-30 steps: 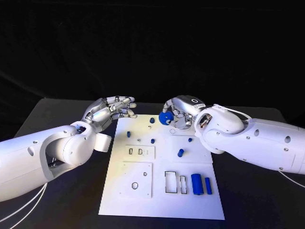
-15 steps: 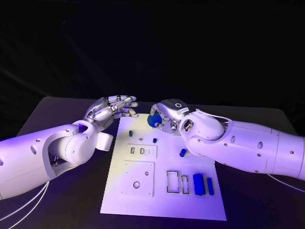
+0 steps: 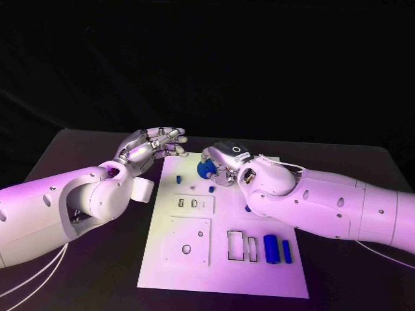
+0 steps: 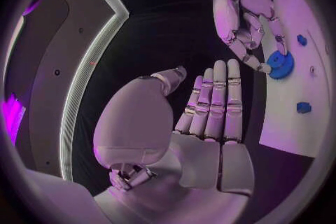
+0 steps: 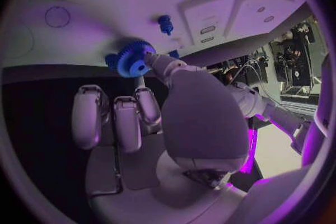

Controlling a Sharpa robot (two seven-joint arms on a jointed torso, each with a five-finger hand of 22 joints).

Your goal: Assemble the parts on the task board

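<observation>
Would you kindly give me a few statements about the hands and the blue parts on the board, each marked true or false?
1. The right hand holds a blue gear. True.
2. The left hand holds a blue peg. False: it holds nothing, fingers apart.
3. Two long blue blocks lie side by side at the task board's near right. True.
4. The gear lies flat on the black table. False: the right hand holds it over the board's far end.
</observation>
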